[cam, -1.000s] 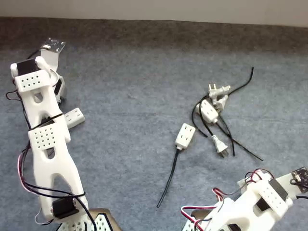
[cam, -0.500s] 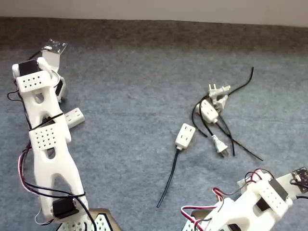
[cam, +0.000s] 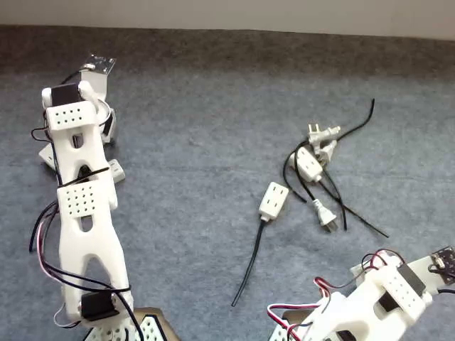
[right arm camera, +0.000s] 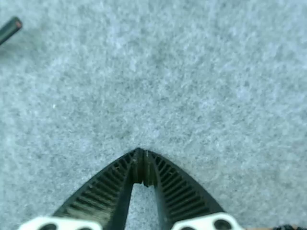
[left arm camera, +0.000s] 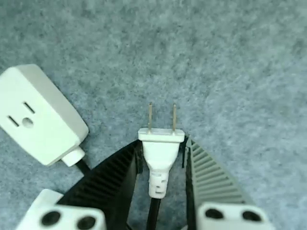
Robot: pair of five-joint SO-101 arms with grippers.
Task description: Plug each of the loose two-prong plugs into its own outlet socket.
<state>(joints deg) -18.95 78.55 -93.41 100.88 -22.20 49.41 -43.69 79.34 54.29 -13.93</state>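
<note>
Progress: none of the plugs is seated, as far as the views show.

Left arm: the left gripper (left arm camera: 161, 149) is clamped on a white two-prong plug (left arm camera: 160, 139), fingers pressed on either side of its body. The prongs point forward, bare and level above the grey carpet (left arm camera: 230, 57). A white outlet socket (left arm camera: 38, 115) lies just beside the gripper, slotted face up and turned aside from the prongs. Plug and socket are apart and not lined up.

Right arm: the right gripper (right arm camera: 143, 167) has its fingers together with nothing between them. It hangs over bare carpet at the near right, well apart from the work. A black cord end (right arm camera: 9, 25) shows at the edge of its wrist view.

Table centre, high view: a second outlet socket (cam: 274, 199) lies alone on its black cord, with nothing plugged in.

Right of centre: a tangle of black cords holds a third socket (cam: 307, 163), a plug (cam: 321, 131) just beyond it with prongs exposed, and another loose plug (cam: 325, 213) nearer the arms. Whether the exposed plug touches the third socket cannot be told.

Assessment: the task is at its first insertion. One plug is in hand and wants turning toward its socket. The remaining pairs are untouched, and the crossed cords may drag neighbouring parts when lifted.
</note>
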